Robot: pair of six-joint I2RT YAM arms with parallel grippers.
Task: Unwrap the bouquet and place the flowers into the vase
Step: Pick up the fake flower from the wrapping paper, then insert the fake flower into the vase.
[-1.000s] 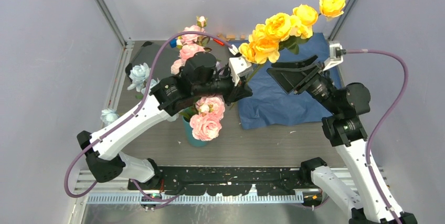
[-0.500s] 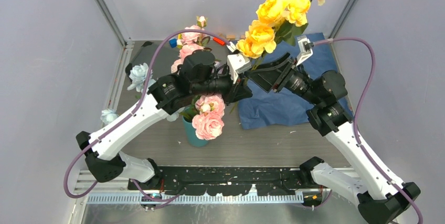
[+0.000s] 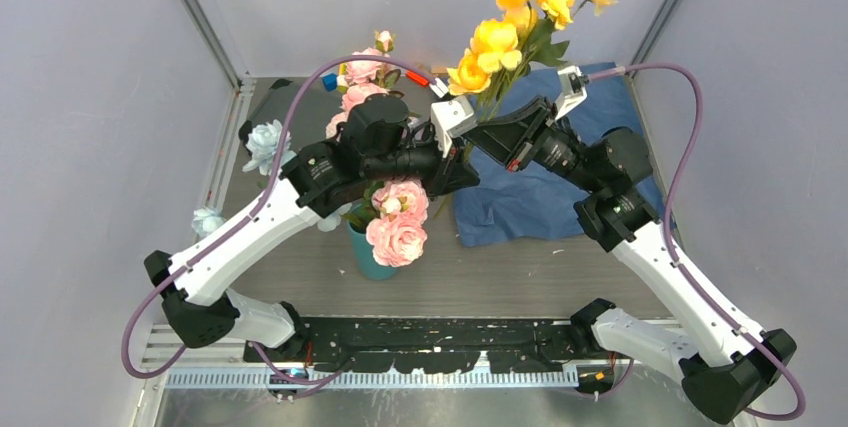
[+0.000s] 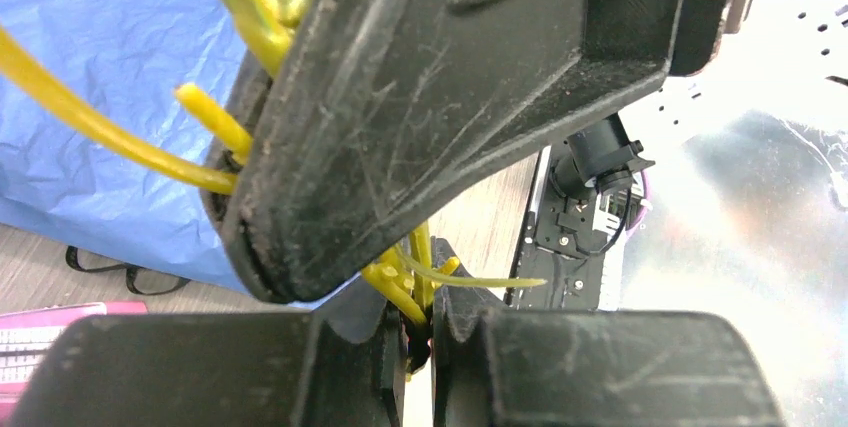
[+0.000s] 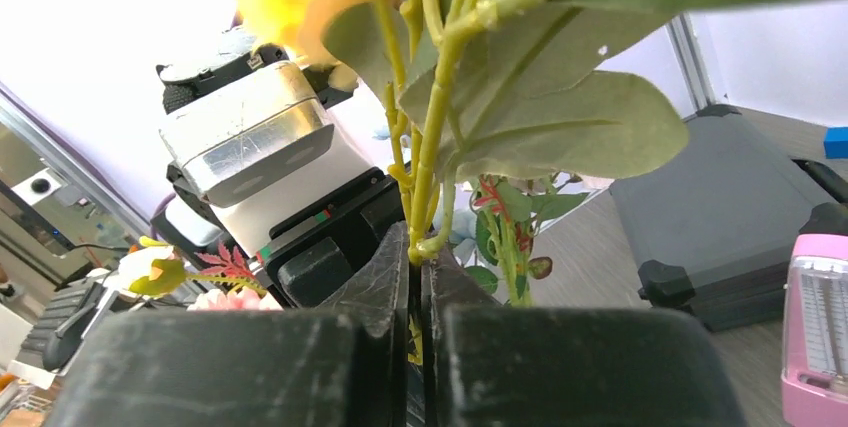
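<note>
Yellow flowers (image 3: 497,42) are aloft, well above the worktop (image 3: 500,267), with the blooms leaning toward 12 o'clock in the top view. We note both hands meeting tip to tip at the base of the stems.

Left hand (image 4: 420,332): fingers pressed together, pinching the thin yellow stem ends low down. Its wrist view is largely filled by one black finger of the other hand, right alongside.

Right hand (image 5: 420,292): fingers likewise pressed together, nipping a green leafy stem just above the left hand's grip. Leaves and blurred yellow petals crowd the top of its view.

Vase (image 3: 365,262): teal and upright on the worktop, at 7 o'clock from the meeting hands, under the left forearm. Pink flowers (image 3: 400,219) stand in it, and we see more pink heads past the arm toward 12 o'clock.

Pale blue flowers (image 3: 265,140) lean out of the vase at the 9 o'clock side.

Blue paper wrap (image 3: 540,197) is spread flat at 4 o'clock from the hands, holding no flowers. A black ribbon (image 4: 105,272) lies at its edge.

Pink metronome (image 5: 815,347) stands beside a dark case (image 5: 720,237) on the worktop.
</note>
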